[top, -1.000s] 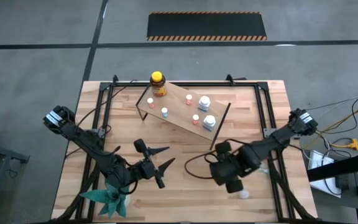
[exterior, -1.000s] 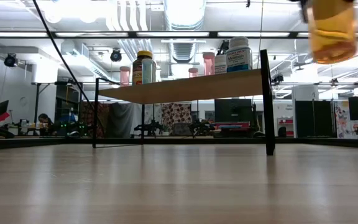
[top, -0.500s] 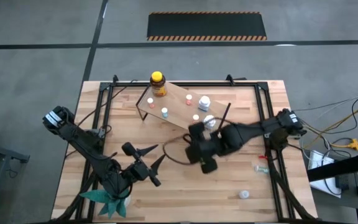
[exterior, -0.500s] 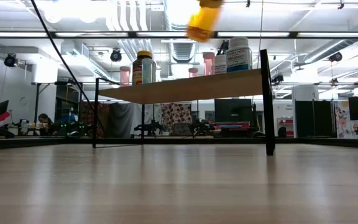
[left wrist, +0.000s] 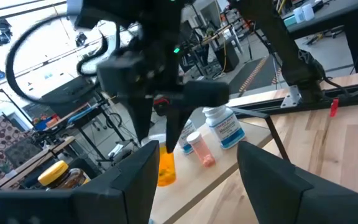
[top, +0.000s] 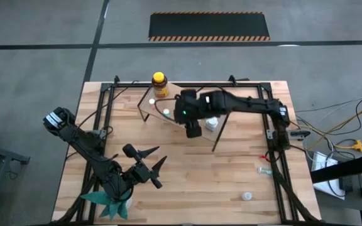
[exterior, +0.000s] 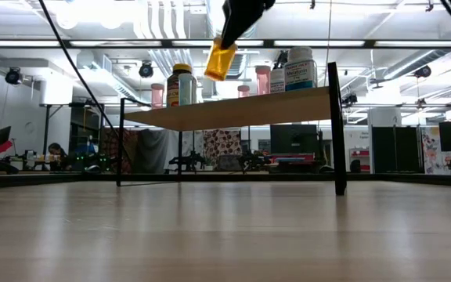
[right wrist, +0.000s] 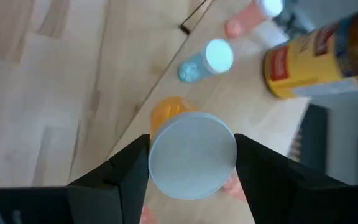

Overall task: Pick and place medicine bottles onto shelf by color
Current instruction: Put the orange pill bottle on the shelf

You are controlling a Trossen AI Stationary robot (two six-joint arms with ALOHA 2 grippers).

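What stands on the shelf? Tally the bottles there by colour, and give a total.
Pink bottles: 3
White bottles: 2
Amber bottle: 1
Teal bottle: 1
Total on the shelf: 7

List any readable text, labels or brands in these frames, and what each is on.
None can be read.
Large white bottle on the shelf: printed label, too small to read.
Amber bottle with yellow cap: red and yellow label, blurred.
Orange bottle in the right gripper: no lettering visible.
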